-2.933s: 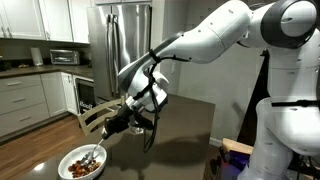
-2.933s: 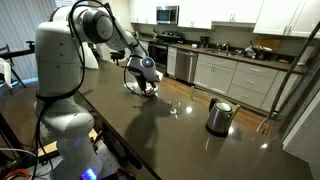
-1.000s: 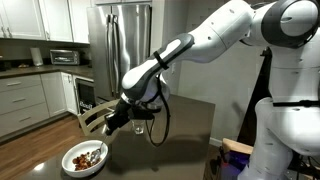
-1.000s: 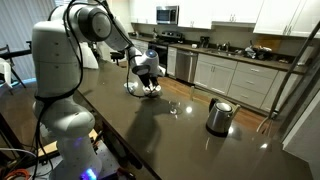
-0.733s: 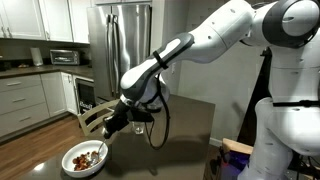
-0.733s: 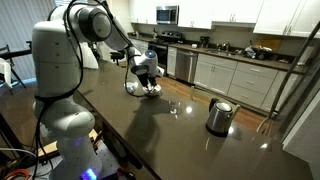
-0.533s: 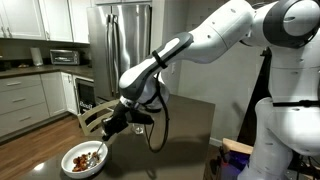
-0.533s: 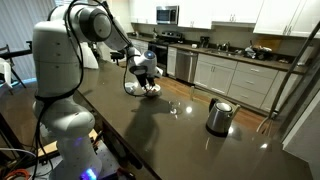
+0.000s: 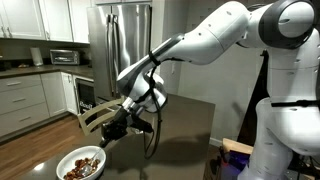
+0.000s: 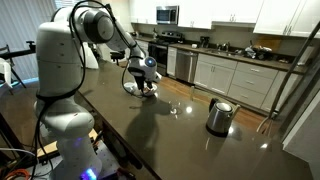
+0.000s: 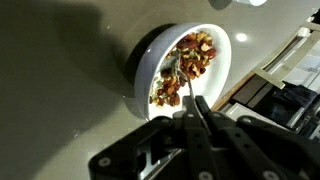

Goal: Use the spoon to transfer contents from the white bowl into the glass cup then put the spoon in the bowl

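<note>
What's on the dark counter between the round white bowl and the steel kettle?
A small clear glass cup, standing apart from the white bowl and the steel kettle; an exterior view shows it.

dim room, white bowl (image 11: 220, 65) overexposed, soft focus

A dark, glossy countertop (image 10: 190, 145) carries four things. Two white bowls sit toward one end, the glass cup (image 10: 175, 108) stands farther along, and the steel kettle (image 10: 219, 116) stands near the cup, not touching it
</note>
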Robot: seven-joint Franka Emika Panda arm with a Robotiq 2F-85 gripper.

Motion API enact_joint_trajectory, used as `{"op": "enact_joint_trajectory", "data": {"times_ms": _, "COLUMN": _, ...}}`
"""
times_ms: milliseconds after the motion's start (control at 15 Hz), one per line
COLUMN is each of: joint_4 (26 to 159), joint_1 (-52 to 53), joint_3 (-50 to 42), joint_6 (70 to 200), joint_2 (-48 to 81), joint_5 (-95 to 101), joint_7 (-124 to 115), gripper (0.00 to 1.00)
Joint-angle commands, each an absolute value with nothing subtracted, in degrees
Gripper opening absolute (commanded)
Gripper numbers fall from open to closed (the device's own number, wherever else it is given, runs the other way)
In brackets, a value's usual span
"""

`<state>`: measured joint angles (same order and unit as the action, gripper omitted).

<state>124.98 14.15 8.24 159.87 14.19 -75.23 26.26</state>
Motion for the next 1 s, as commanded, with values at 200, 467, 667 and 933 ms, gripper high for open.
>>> {"op": "enact_joint_trajectory", "data": {"times_ms": 200, "joint_4": 124.5, "joint_1": 7.3, "joint_3": 7.3, "joint_6": 145.8, "joint_2": 16.8, "joint_5": -96.3, "joint_7": 48.1, "gripper": 0.02}}
{"op": "enact_joint_trajectory", "data": {"times_ms": 467, "joint_4": 125.5, "joint_1": 5.3, "joint_3": 4.6, "joint_6": 137.1, "joint_2": 18.1, "joint_5": -99.6, "joint_7": 52.9, "gripper": 0.02}}
{"op": "enact_joint_trajectory", "data": {"times_ms": 667, "joint_4": 125.6, "joint_1": 4.9, "joint_3": 3.0, "joint_6": 133.6, "joint_2": 18.7, "joint_5": -99.4, "joint_7": 53.5, "gripper": 0.02}}
{"op": "enact_joint_trajectory", "data": {"times_ms": 933, "joint_4": 125.7, "joint_1": 5.0, "joint_3": 2.1, "joint_6": 132.1, "joint_2": 18.6, "joint_5": -99.0, "joint_7": 53.2, "gripper": 0.02}}
